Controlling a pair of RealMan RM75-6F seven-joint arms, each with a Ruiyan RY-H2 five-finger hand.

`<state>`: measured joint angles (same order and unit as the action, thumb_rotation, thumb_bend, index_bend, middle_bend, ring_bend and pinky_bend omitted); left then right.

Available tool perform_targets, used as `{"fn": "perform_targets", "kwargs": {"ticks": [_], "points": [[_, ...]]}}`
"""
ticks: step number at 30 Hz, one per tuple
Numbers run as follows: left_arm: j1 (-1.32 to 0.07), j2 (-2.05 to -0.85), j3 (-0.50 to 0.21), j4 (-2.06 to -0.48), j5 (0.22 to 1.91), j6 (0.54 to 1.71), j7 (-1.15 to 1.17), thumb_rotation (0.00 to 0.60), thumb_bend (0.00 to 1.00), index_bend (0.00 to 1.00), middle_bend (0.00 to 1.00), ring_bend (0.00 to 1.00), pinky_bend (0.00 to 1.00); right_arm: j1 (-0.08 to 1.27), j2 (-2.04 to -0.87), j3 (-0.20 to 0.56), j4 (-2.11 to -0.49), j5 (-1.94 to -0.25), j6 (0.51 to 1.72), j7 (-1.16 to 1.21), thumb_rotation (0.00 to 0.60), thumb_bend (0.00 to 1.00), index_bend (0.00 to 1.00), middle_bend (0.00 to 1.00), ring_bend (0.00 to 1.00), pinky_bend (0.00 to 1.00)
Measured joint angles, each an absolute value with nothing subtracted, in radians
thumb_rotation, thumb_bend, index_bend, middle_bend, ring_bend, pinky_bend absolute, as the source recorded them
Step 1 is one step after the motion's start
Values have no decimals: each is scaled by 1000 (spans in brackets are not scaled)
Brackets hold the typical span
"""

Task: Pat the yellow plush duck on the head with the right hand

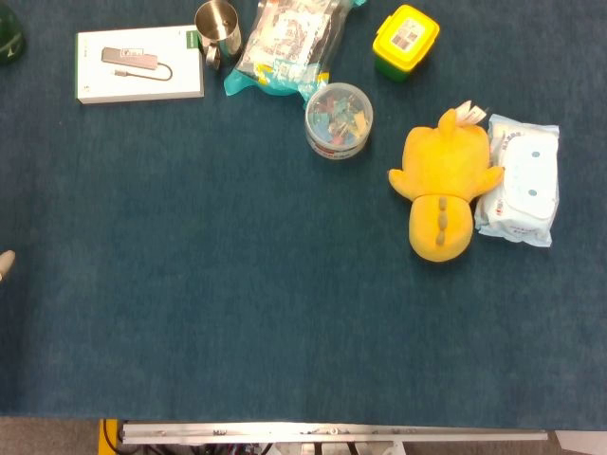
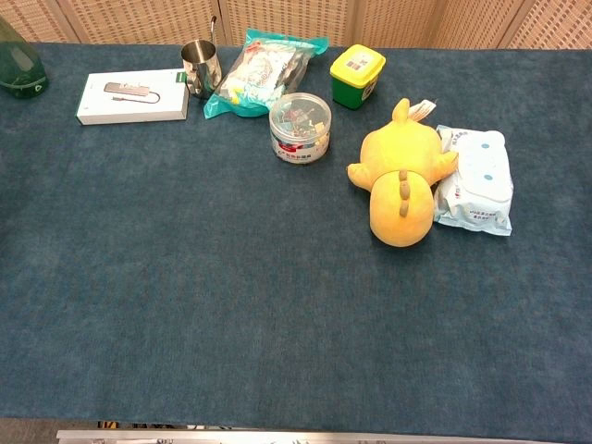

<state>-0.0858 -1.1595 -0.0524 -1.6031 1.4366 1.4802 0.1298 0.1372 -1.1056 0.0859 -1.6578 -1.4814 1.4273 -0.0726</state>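
The yellow plush duck [image 1: 444, 185] [image 2: 400, 176] lies flat on the blue table cloth at the right of the middle. Its white tag is at the far end, and its rounded end with a row of small bumps points toward the near edge. My right hand shows in neither view. At the left edge of the head view a small pale tip of my left hand [image 1: 5, 263] pokes in, far from the duck. Too little of it shows to tell how its fingers lie.
A white wet-wipes pack [image 1: 519, 180] [image 2: 474, 180] touches the duck's right side. Beyond the duck stand a clear tub of clips [image 1: 339, 120], a yellow-lidded green box [image 1: 405, 42], a snack bag [image 1: 285, 45], a metal cup [image 1: 218, 30] and a white box [image 1: 139, 63]. A green object [image 2: 18, 69] sits far left.
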Motion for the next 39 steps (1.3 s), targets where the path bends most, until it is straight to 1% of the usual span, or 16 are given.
{"fn": "perform_targets", "kwargs": {"ticks": [2,7,14,17,18,20,22,23,25,28,32,34,39], "points": [[-86,-1159,-51,-1606,1433,1475,133,588,136,104,150,147,52,139,-1106,86,-1659,-1481,1425,-70,600,50,296,292,171,181],[-85,-1155,-50,-1616,1434,1475,134,592,136,106,150,147,52,146,-1104,84,-1662,-1489,1414,-57,600,34,296,292,171,181],[-79,-1145,-45,-1629,1434,1473,117,589,136,108,149,147,52,192,-1095,86,-1678,-1519,1363,-25,600,1,296,292,169,181],[-77,-1143,-42,-1632,1434,1472,114,590,136,109,149,147,52,222,-1098,94,-1687,-1526,1335,-11,598,0,291,284,140,152],[-76,-1141,-41,-1634,1433,1471,112,589,136,109,149,147,52,231,-1099,97,-1690,-1526,1324,-7,589,0,279,271,124,129],[-73,-1138,-40,-1636,1432,1471,107,589,136,109,148,147,52,254,-1102,104,-1697,-1522,1292,0,540,0,247,244,99,92],[-69,-1134,-38,-1639,1430,1472,100,590,136,110,148,147,52,281,-1109,112,-1702,-1514,1252,3,478,0,233,229,82,61],[-68,-1132,-37,-1640,1428,1472,99,589,136,110,148,147,52,295,-1113,116,-1703,-1510,1234,3,463,0,230,224,76,51],[-64,-1128,-35,-1643,1426,1473,97,589,136,112,148,148,52,329,-1130,126,-1702,-1499,1193,4,387,0,217,207,54,16],[-59,-1123,-33,-1649,1424,1474,93,589,136,113,148,148,52,378,-1162,141,-1693,-1481,1137,18,293,0,200,181,23,0],[-52,-1117,-30,-1654,1422,1478,89,589,136,113,148,149,52,437,-1201,155,-1667,-1457,1062,47,219,0,167,139,0,0],[-49,-1115,-30,-1657,1421,1479,87,589,136,114,148,149,52,467,-1227,161,-1647,-1442,1025,57,166,0,163,119,0,0],[-48,-1113,-30,-1662,1417,1476,89,589,137,114,148,149,52,527,-1284,172,-1594,-1416,962,74,75,0,155,94,0,0]]}}
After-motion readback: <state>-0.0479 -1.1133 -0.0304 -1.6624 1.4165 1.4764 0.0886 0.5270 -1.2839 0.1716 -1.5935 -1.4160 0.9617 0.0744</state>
